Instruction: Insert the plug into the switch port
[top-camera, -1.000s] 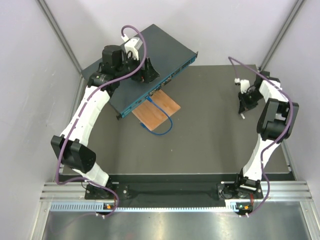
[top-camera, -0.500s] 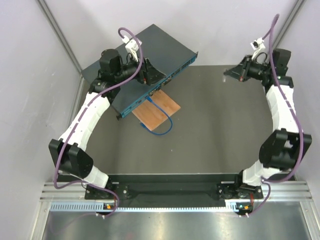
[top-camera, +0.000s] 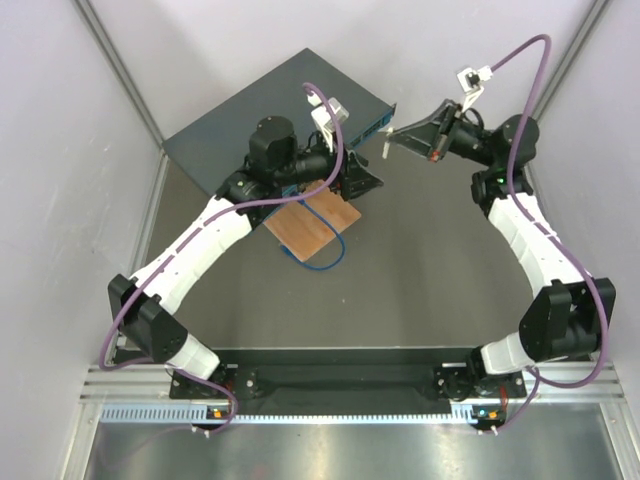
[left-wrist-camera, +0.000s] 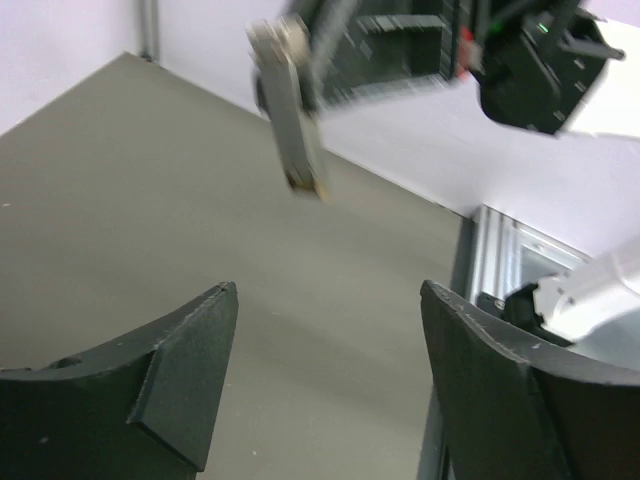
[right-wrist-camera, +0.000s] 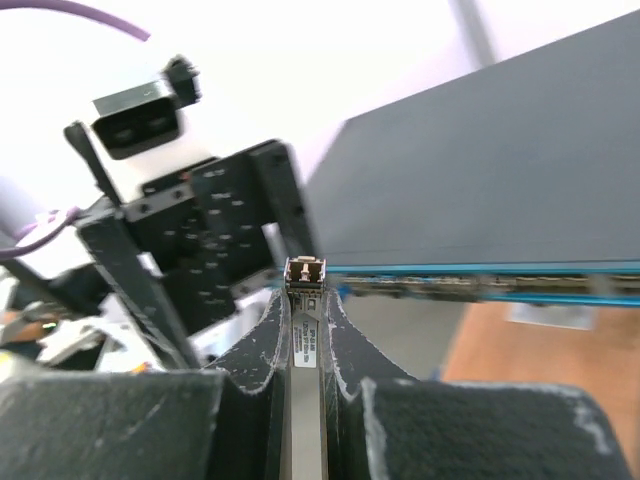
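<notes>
1. The plug (right-wrist-camera: 303, 350) (a slim metal module, by the look of it) is up in the air, pinched between the right gripper's (right-wrist-camera: 305, 312) fingers, upper middle of the overhead view.
2. Its tip sits just off the right end of the switch (top-camera: 230, 120), near the port row but not in any port.
3. So I'd call it: grabbing done; handing it to the left gripper, lining up and pushing in are left.
4. Left gripper (left-wrist-camera: 328, 290) hangs spread wide with nothing in it, over the desk (top-camera: 440, 270) by the wooden board (top-camera: 315, 225) and blue cable (top-camera: 328, 258).
5. There's a tiny printed label on the plug, too small to read. No brand visible on the switch.
</notes>
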